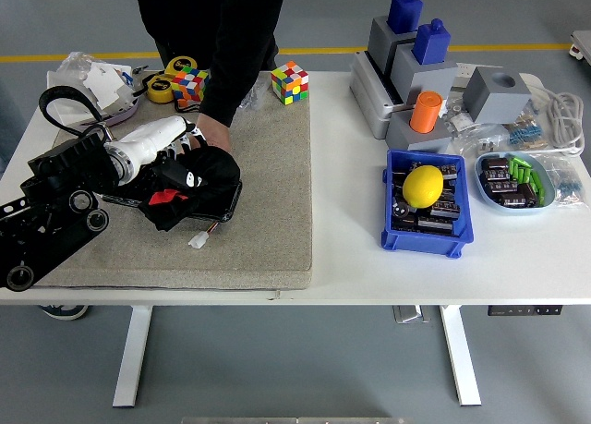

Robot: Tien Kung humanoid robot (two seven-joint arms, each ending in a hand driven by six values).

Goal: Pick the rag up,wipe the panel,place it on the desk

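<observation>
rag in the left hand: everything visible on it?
The rag is black cloth with a red patch and small white marks, bunched into a crumpled mound. The left hand grips its upper left. It lies on the dark glossy panel, covering most of it, on the beige mat. A person's hand rests just behind it.
</observation>
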